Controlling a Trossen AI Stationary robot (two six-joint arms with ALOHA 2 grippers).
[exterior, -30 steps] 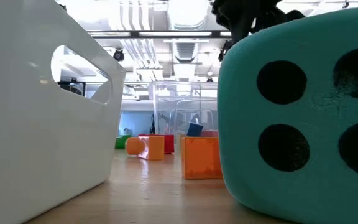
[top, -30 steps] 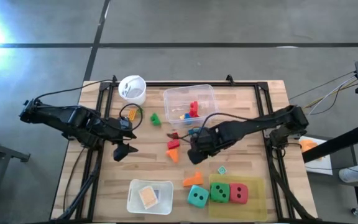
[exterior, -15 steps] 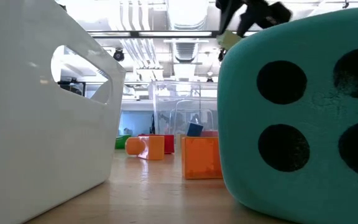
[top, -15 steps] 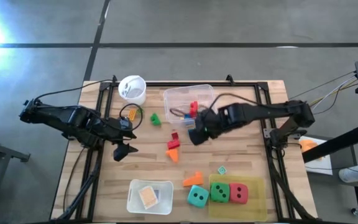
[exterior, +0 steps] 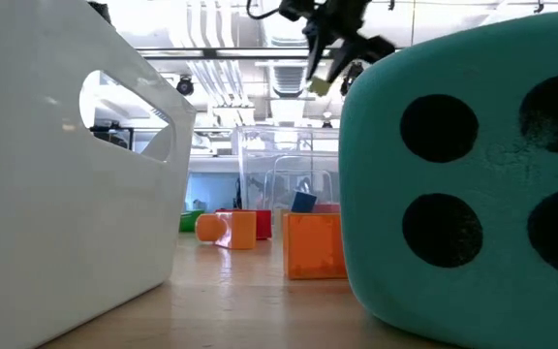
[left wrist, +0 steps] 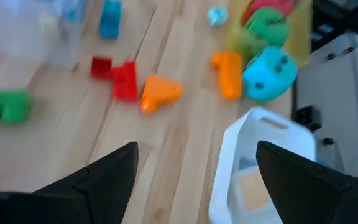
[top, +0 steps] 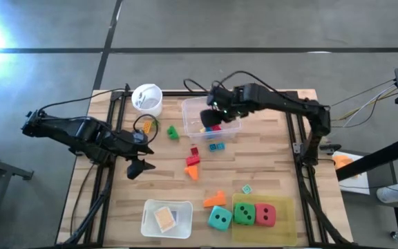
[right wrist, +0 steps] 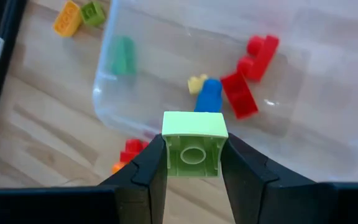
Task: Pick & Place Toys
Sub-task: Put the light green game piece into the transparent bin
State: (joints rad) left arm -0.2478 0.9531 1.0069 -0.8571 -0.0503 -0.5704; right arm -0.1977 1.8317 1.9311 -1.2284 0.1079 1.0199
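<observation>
My right gripper (top: 211,116) hangs above the clear tub (top: 228,102) at the table's far middle, shut on a small pale green block (right wrist: 194,132). In the low view that block (exterior: 320,85) shows high above the table. Red, blue and yellow blocks (right wrist: 241,93) lie in the tub. Loose toys rest on the wood: a green block (top: 173,131), red and orange blocks (top: 193,162), a blue block (top: 217,146), an orange piece (top: 215,199). Teal (top: 219,218), green (top: 243,214) and red (top: 265,214) dice stand at the near edge. My left gripper (top: 136,168) waits open at the left. My right gripper pinches the pale green block by two opposite sides (right wrist: 169,152) between its two fingers (right wrist: 146,169). The fingers come steeply from above. The block's hollow underside faces the wrist camera. It is lifted clear, above the tub's near-left part.
A white cup (top: 147,99) stands at the far left. A white container (top: 166,218) with a flat tile in it sits at the near edge. The green and red dice rest on a yellow sheet (top: 285,220). A black frame (top: 290,114) runs along the table's sides.
My right gripper has travelled from the table's middle toward the far edge and upward, carrying the pale green block, and now hangs over the tub. The blue block it stood over shows again on the wood. My left arm has kept still.
</observation>
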